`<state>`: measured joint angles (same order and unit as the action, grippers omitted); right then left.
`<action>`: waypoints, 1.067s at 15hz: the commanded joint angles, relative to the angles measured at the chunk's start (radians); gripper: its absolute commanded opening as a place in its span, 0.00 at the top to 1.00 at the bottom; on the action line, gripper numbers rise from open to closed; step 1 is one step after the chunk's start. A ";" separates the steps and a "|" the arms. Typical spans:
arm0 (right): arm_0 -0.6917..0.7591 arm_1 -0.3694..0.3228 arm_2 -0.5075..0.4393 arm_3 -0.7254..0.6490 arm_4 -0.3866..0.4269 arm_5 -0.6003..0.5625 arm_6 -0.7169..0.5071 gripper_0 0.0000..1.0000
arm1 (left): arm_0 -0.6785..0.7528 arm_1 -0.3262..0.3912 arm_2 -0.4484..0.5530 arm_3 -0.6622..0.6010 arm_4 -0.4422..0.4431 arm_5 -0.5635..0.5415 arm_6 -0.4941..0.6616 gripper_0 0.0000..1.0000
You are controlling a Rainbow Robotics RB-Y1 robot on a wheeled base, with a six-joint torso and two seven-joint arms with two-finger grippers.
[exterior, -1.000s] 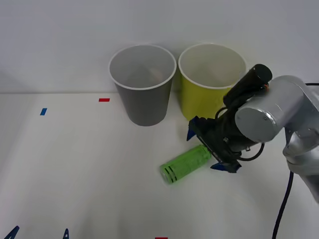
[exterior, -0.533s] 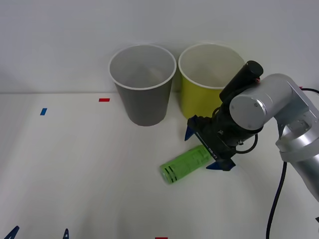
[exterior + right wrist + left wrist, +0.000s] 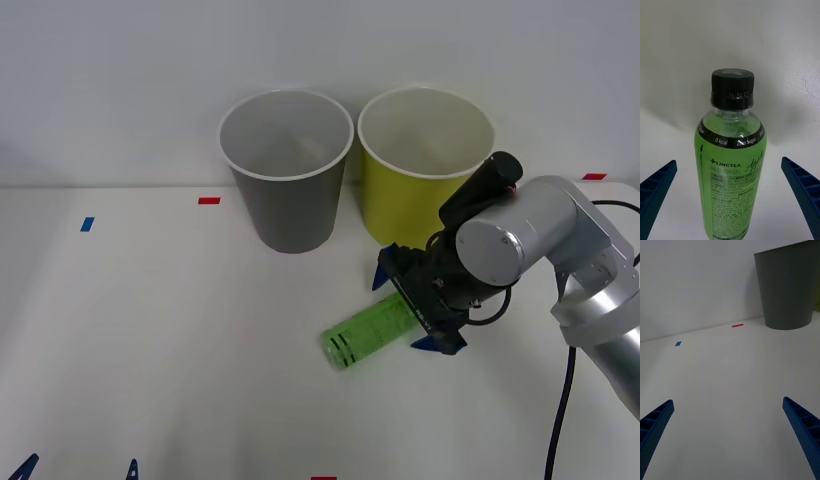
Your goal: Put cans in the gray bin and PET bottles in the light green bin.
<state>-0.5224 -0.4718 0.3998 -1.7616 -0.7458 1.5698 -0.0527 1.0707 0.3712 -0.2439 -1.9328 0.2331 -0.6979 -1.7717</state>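
My right gripper point(image 3: 412, 312) straddles the PET bottle point(image 3: 372, 330) with fingers spread, its long axis running from the gripper toward near-left.

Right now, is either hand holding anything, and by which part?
Nothing is held. The right hand is open, its fingers either side of the lying PET bottle at its cap end, not closed on it. The left hand is open over bare table.
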 commanded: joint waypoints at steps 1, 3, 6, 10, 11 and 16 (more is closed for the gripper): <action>0.016 0.013 0.008 -0.001 0.022 -0.002 0.005 0.04 | 0.000 0.000 0.000 0.000 0.000 0.000 0.000 0.00; 0.024 0.024 0.022 0.001 0.034 -0.019 0.002 0.03 | 0.000 0.000 0.000 0.000 0.000 0.000 0.000 0.00; 0.030 0.024 0.031 0.001 0.048 -0.030 0.002 0.04 | 0.000 0.000 0.000 0.000 0.000 0.000 0.000 0.00; 0.028 0.036 0.045 0.060 0.068 -0.088 0.014 0.04 | 0.000 0.000 0.000 0.000 0.000 0.000 0.000 0.00; 0.027 0.038 0.045 0.065 0.075 -0.094 0.021 0.03 | 0.000 0.000 0.000 0.000 0.000 0.000 0.000 0.00; 0.028 0.036 0.051 0.065 0.091 -0.093 0.040 0.13 | 0.000 0.000 0.000 0.000 0.000 0.000 0.000 0.00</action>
<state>-0.4941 -0.4355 0.4472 -1.6962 -0.6583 1.4772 -0.0165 1.0707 0.3712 -0.2439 -1.9328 0.2331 -0.6979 -1.7717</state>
